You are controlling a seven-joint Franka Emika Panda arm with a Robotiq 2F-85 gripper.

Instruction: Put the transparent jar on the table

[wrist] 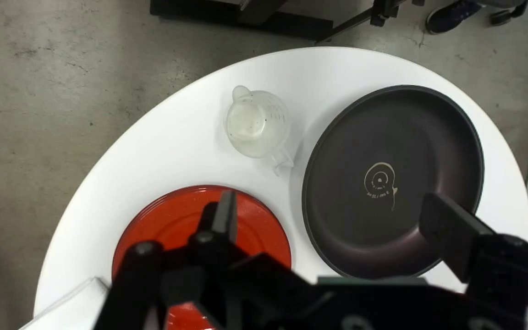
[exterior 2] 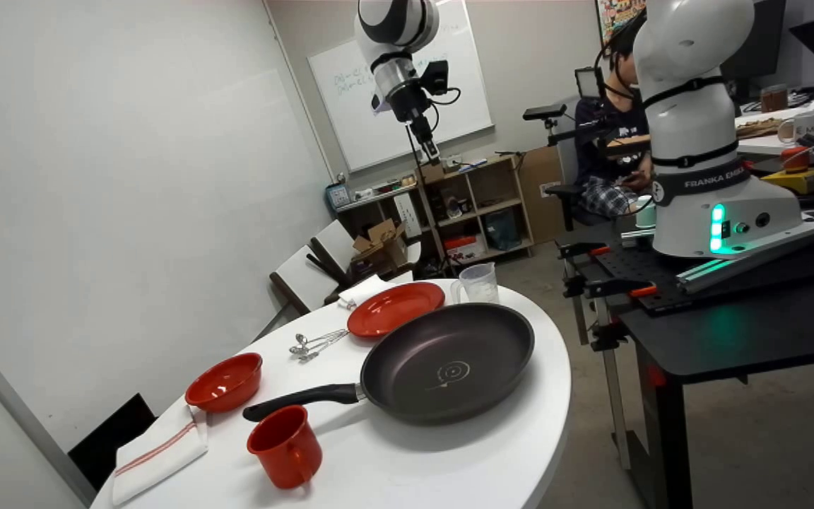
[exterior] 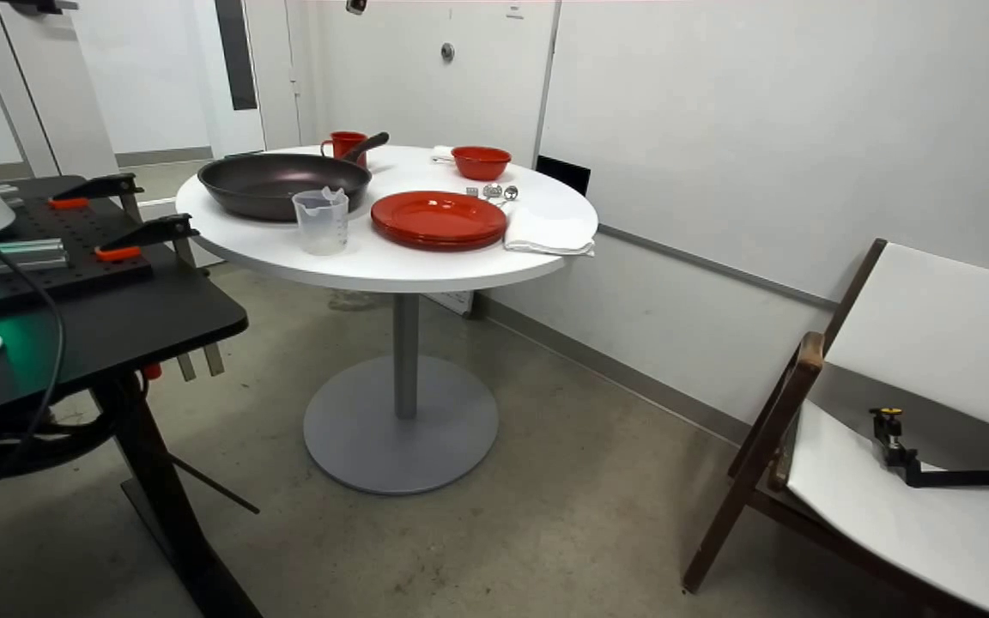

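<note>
Gripper (wrist: pixel 330 204) is spread wide (nothing held), prob. b/c the clear jar (wrist: pixel 257 123) stands upright w/o help on the table (wrist: pixel 177 151), nr its edge facing the desk (exterior: pixel 142 313).

You've got white walls (exterior: pixel 675 326) with a grey baseboard (exterior: pixel 615 371) over a stained grey-brown concrete floor (exterior: pixel 563 515), light bright and even, shadows soft. Black desk (exterior 2: pixel 788 332) shows in both exterior views; in an exterior view you also have a brown-framed chair (exterior: pixel 881 506) with white seat and back, near the wall. Across the room in an exterior view you'll see a whiteboard (exterior 2: pixel 372 134) with faint handwriting, wooden shelf unit (exterior 2: pixel 499 206) below it, open cardboard box (exterior 2: pixel 384 247) in front.
</note>
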